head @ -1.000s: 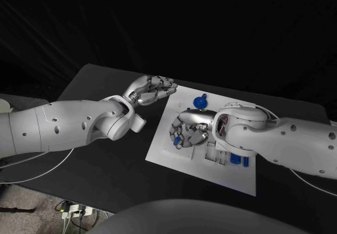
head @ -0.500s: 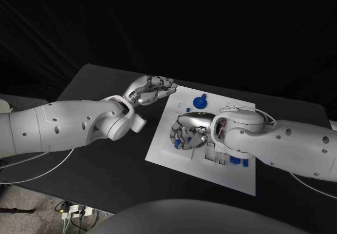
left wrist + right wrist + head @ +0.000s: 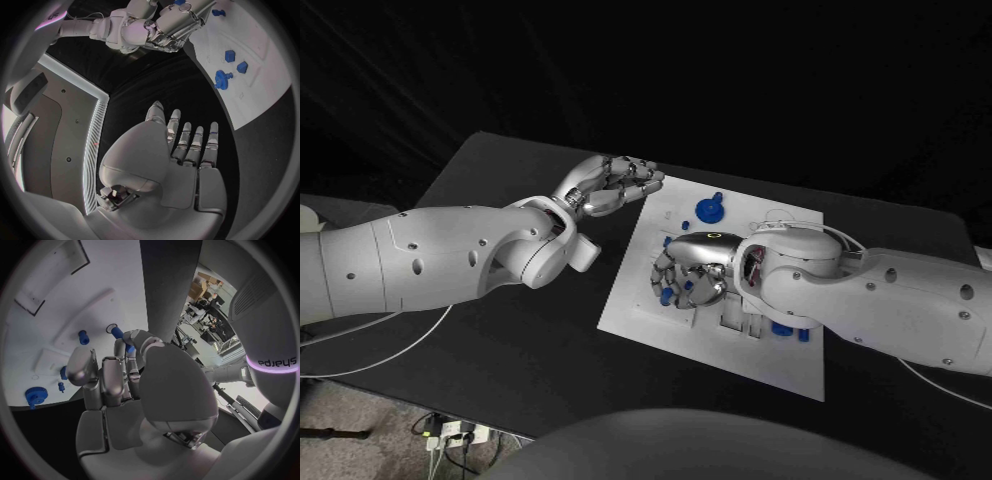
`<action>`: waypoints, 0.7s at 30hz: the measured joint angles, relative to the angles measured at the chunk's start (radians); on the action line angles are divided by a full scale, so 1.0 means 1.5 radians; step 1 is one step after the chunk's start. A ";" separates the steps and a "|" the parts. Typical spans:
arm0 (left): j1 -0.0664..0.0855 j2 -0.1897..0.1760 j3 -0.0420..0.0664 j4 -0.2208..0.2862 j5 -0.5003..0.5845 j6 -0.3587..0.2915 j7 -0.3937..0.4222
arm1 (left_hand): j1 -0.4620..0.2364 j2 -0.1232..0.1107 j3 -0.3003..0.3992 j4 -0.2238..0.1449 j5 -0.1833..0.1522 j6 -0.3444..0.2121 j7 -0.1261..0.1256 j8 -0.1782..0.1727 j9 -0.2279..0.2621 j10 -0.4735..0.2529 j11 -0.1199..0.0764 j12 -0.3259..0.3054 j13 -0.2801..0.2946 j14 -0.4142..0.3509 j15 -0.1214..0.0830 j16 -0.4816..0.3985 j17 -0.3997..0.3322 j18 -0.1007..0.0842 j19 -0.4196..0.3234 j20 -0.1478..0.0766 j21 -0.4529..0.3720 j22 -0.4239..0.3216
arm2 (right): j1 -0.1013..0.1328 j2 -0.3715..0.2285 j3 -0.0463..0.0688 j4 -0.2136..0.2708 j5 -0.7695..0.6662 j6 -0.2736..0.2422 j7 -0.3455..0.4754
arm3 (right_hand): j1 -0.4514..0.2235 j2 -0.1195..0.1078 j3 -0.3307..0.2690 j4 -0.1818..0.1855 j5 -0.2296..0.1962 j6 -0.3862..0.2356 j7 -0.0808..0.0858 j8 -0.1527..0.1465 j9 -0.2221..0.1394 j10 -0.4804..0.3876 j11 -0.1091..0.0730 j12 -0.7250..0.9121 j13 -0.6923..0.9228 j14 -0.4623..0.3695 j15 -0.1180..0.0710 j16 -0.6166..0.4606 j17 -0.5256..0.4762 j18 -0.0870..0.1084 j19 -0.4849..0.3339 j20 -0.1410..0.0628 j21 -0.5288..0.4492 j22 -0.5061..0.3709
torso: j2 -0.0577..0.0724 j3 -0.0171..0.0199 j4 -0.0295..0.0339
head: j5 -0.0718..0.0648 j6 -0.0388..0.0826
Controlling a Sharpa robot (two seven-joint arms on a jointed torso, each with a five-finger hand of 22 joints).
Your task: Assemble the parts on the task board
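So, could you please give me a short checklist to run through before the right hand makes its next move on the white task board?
1. Right hand is over the white task board: ok.
2. Right hand's fingers are closed on a small blue cylindrical part: cannot tell, contact is unclear.
3. Left hand holds nothing, fingers nearly straight, at the board's far left corner: ok.
4. Round blue gear-like part lies clear of both hands: ok.
5. Blue parts beside the right wrist are partly hidden by the arm: cannot tell.
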 measured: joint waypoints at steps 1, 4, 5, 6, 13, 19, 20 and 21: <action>0.000 0.000 0.000 0.000 0.000 0.000 0.000 | 0.000 0.000 0.000 0.000 0.000 0.000 0.000 0.000 0.000 0.000 0.000 0.000 0.000 0.000 0.000 0.000 0.000 0.000 0.000 0.000 0.000 0.000 | -0.001 0.000 0.000 0.000 -0.001 0.000 0.000 | 0.000 0.000 0.000 0.000 0.000 0.000 0.000 0.000 0.000 0.000 0.000 0.000 0.000 0.000 0.000 0.000 0.000 0.000 -0.001 0.001 0.000 0.000 | 0.000 0.0001 0.0001 | 0.000 0.000; 0.000 0.000 0.000 0.000 0.000 0.000 0.000 | 0.000 0.000 0.000 0.000 0.000 0.000 0.000 0.000 0.000 0.000 0.000 0.000 0.000 0.000 0.000 0.000 0.000 0.000 0.000 0.000 0.000 0.000 | -0.002 0.000 0.000 -0.001 -0.005 -0.001 0.000 | 0.000 0.000 0.000 0.000 0.000 0.000 0.000 -0.001 0.000 0.000 0.000 0.000 0.000 0.000 0.000 0.000 -0.001 0.000 -0.001 0.001 -0.003 0.000 | 0.000 0.0001 0.0002 | 0.001 0.000; 0.000 0.000 0.000 0.000 0.000 0.000 0.000 | 0.000 0.000 0.000 0.000 0.000 0.000 0.000 0.000 0.000 0.000 0.000 0.000 0.000 0.000 0.000 0.000 0.000 0.000 0.000 0.000 0.000 0.000 | -0.003 0.000 0.000 -0.002 -0.007 -0.001 0.000 | 0.000 0.000 0.000 0.000 0.000 0.000 0.000 -0.001 0.000 0.000 0.000 0.000 0.000 0.000 0.000 0.000 -0.001 0.000 -0.001 0.001 -0.003 0.000 | 0.000 0.0001 0.0002 | 0.001 0.000; 0.000 0.000 0.000 0.000 0.000 0.000 0.000 | 0.000 0.000 0.000 0.000 0.000 0.000 0.000 0.000 0.000 0.000 0.000 0.000 0.000 0.000 0.000 0.000 0.000 0.000 0.000 0.000 0.000 0.000 | -0.003 0.000 0.000 -0.002 -0.008 -0.001 0.000 | 0.000 0.000 0.000 0.000 0.000 0.000 0.000 -0.001 0.000 0.000 0.000 0.000 0.000 0.000 0.000 0.000 -0.001 0.000 -0.001 0.001 -0.003 0.000 | 0.000 0.0000 0.0002 | 0.001 0.000; 0.000 0.001 0.000 0.000 0.001 0.000 -0.001 | 0.000 0.000 0.000 0.000 0.000 0.000 0.000 0.000 0.000 0.000 0.000 0.000 0.000 0.000 0.000 0.000 0.000 0.000 0.000 0.000 0.000 -0.001 | -0.005 -0.001 0.000 -0.003 -0.018 -0.004 0.001 | -0.002 0.002 0.000 0.000 -0.001 0.000 0.000 -0.004 0.000 -0.001 0.001 0.000 0.000 0.000 0.000 0.000 -0.002 0.000 -0.001 0.001 -0.003 0.001 | 0.000 -0.0001 0.0002 | 0.002 0.000; 0.000 0.002 0.000 0.000 0.002 0.000 -0.002 | 0.000 0.000 0.000 0.000 0.000 0.000 0.000 0.000 0.000 0.000 0.000 0.000 0.000 0.000 0.000 0.000 0.000 0.000 0.000 0.000 0.000 -0.001 | -0.005 0.000 0.000 -0.005 -0.024 -0.004 0.001 | -0.003 0.003 0.000 0.000 -0.001 0.000 0.000 -0.005 0.000 -0.001 0.001 0.000 0.000 -0.002 0.002 -0.003 -0.003 0.000 -0.001 0.001 -0.006 0.000 | 0.000 0.0000 -0.0002 | 0.001 0.000; 0.000 0.002 0.000 0.000 0.002 0.000 -0.002 | 0.000 0.000 0.000 0.000 0.000 0.000 0.000 0.000 0.000 0.000 0.000 0.000 0.000 0.000 0.000 0.000 0.000 0.000 0.000 0.000 0.000 -0.001 | -0.006 0.000 0.000 -0.005 -0.026 -0.004 0.001 | -0.003 0.003 0.000 0.000 -0.001 0.000 0.000 -0.004 0.000 -0.001 0.001 0.000 0.000 -0.003 0.002 -0.003 -0.003 0.000 -0.002 0.000 -0.006 0.000 | 0.000 0.0000 -0.0002 | 0.001 0.000; 0.000 0.002 0.000 0.000 0.002 0.000 -0.002 | 0.000 0.000 0.000 0.000 0.000 0.000 0.000 0.000 0.000 0.000 0.000 0.000 0.000 0.000 0.000 0.000 0.000 0.000 0.000 0.000 0.000 -0.001 | -0.006 0.000 0.000 -0.005 -0.027 -0.005 0.001 | -0.003 0.003 0.000 0.000 -0.001 0.000 0.000 -0.003 0.000 -0.001 0.001 0.000 0.000 -0.005 0.000 -0.003 -0.003 0.000 -0.005 0.000 -0.006 0.000 | 0.000 0.0000 -0.0002 | 0.000 0.000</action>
